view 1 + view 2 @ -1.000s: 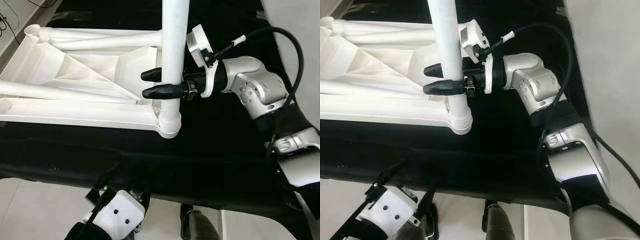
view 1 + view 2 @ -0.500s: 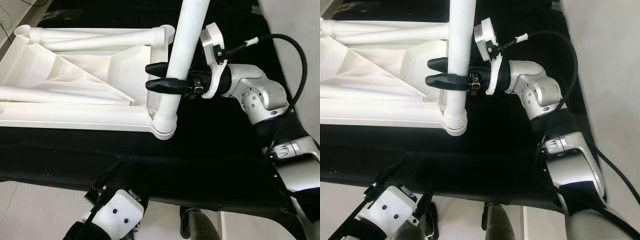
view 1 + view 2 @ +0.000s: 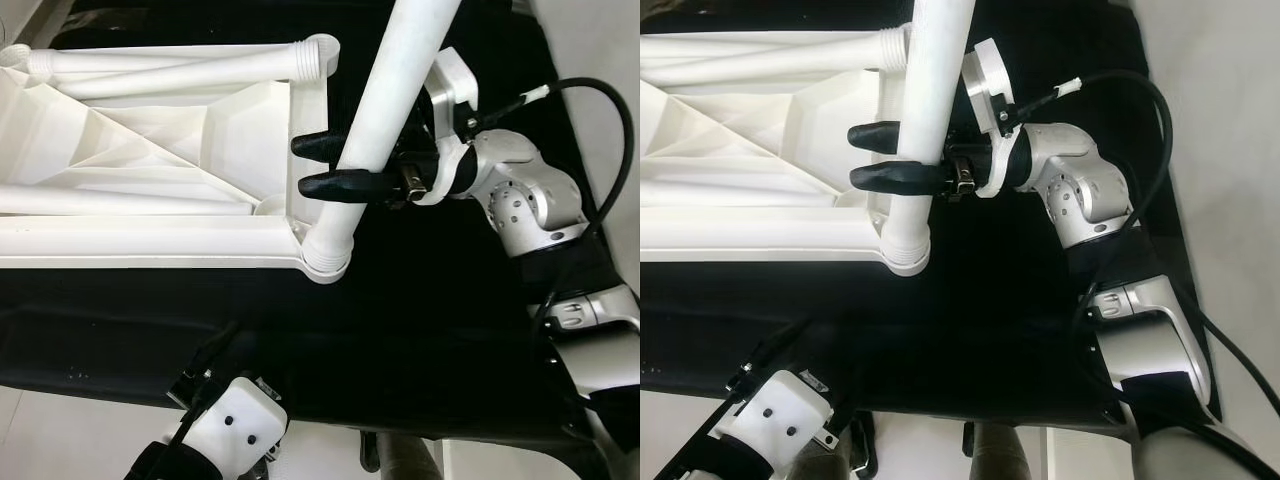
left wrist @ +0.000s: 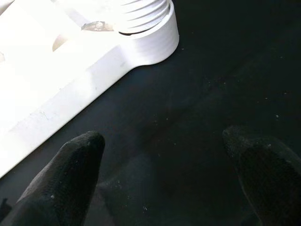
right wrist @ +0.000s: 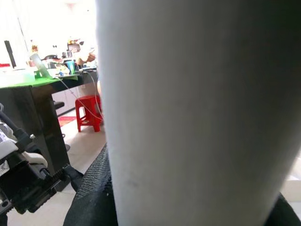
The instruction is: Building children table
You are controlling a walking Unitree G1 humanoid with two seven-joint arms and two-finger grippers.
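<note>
Your right pincer (image 3: pixel 322 165) pinches the tilted smooth white plastic leg (image 3: pixel 385 105), seated in the upturned white tabletop's (image 3: pixel 160 160) ribbed corner socket (image 3: pixel 325 262).

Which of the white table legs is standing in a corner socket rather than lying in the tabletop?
The leg clamped by the right gripper; the other legs lie flat.

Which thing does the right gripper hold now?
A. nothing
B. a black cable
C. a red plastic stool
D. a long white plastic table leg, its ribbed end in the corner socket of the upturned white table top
D: the right gripper has its black fingers on both sides of the long white plastic table leg, whose ribbed lower end sits in the corner socket of the upturned white table top.
</note>
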